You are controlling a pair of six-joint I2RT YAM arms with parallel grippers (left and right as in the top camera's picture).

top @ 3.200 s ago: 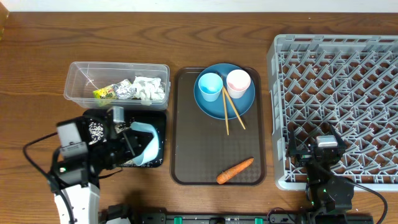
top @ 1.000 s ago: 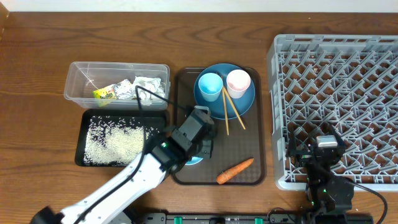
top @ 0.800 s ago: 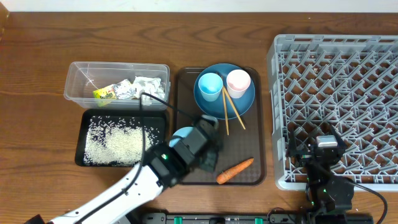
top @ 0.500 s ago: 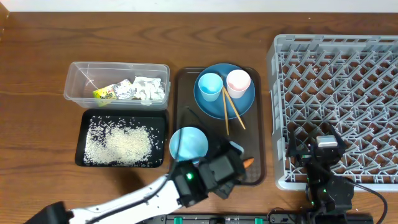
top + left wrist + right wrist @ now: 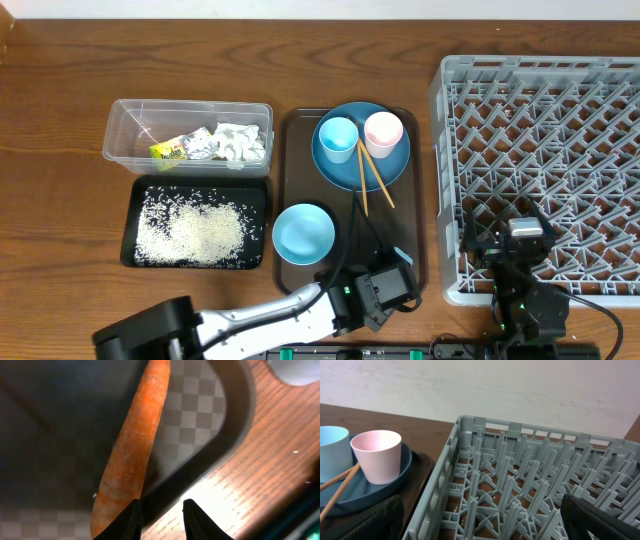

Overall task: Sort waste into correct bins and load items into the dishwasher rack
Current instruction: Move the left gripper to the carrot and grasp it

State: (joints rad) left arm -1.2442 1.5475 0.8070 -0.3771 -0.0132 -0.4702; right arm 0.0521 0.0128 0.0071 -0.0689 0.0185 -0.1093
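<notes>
1. A wooden table (image 5: 60, 120) is carrying a brown serving tray (image 5: 300, 180).
2. The carrot (image 5: 135, 445) is lying in the tray's near right corner, alongside the rim.
3. The left gripper (image 5: 162, 519) is hovering over that corner, jaws slightly parted and gripping nothing. The carrot's thick end is sitting just beside one fingertip, outside the gap.
4. Right of the tray, the right gripper (image 5: 485, 525) is sitting spread wide and empty at the dishwasher rack (image 5: 540, 120).

Carrot (image 5: 135, 455): orange, lay flat by serving tray's (image 5: 296, 160) front-right corner.
Bowl (image 5: 303, 232): upright, tray's front-left corner.
Plate (image 5: 335, 176): blue, tray's far edge; carried two cups (image 5: 338, 138), chopsticks (image 5: 361, 185).
Rice (image 5: 190, 232): spread in black tray (image 5: 128, 225).
Paper (image 5: 238, 142), wrapper (image 5: 168, 150): in clear tub (image 5: 118, 130).
</notes>
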